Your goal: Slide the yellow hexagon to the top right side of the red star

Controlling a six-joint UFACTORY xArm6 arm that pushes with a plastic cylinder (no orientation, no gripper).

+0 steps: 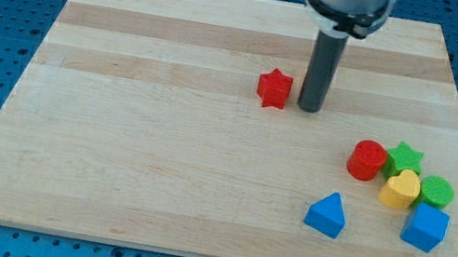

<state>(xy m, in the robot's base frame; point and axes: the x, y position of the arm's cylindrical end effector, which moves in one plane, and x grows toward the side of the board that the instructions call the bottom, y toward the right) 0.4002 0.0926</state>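
The red star (274, 88) lies on the wooden board (157, 163), a little above its middle. My tip (309, 109) rests on the board just to the right of the red star, with a narrow gap between them. No yellow hexagon shows in the view. The only yellow block (400, 189) looks heart-shaped and lies in a cluster at the view's lower right, far from my tip.
The cluster at the lower right also holds a red cylinder (366, 159), a green star (405, 158), a green cylinder (436, 192) and a blue cube (425, 227). A blue triangle (326, 214) lies to the cluster's left, near the bottom edge.
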